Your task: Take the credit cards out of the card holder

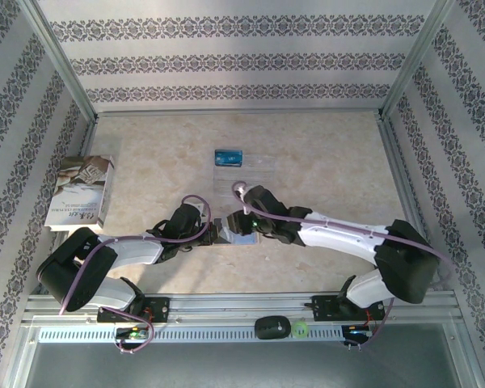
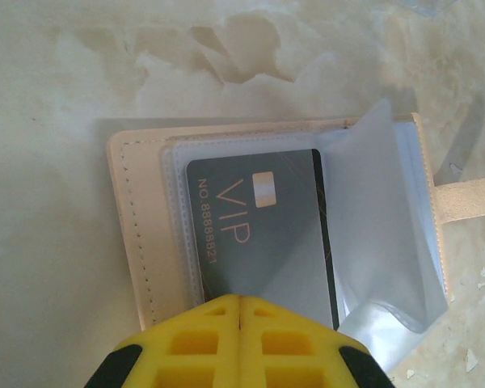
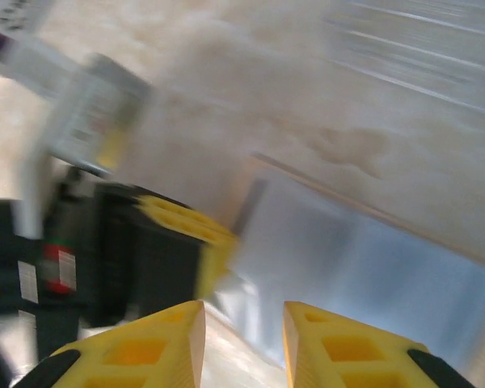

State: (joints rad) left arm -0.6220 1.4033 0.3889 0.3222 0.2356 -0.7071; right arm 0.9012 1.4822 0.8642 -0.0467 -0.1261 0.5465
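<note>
Closed left gripper [image 2: 239, 314] pins card holder [image 2: 141, 218] toward near edge of table [image 1: 145, 153]; right gripper [image 3: 242, 323], jaws parted, should pinch edge of card holder, pull flat.

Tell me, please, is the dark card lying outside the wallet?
No, the dark card sits tucked inside a clear sleeve of the open wallet.

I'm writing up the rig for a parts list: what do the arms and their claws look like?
The left arm and right arm have white shells with bulky black joint housings; a thin purple cable runs along each. The left claw and right claw have bright yellow fingers with moulded rectangular recesses and black outer bases.
</note>
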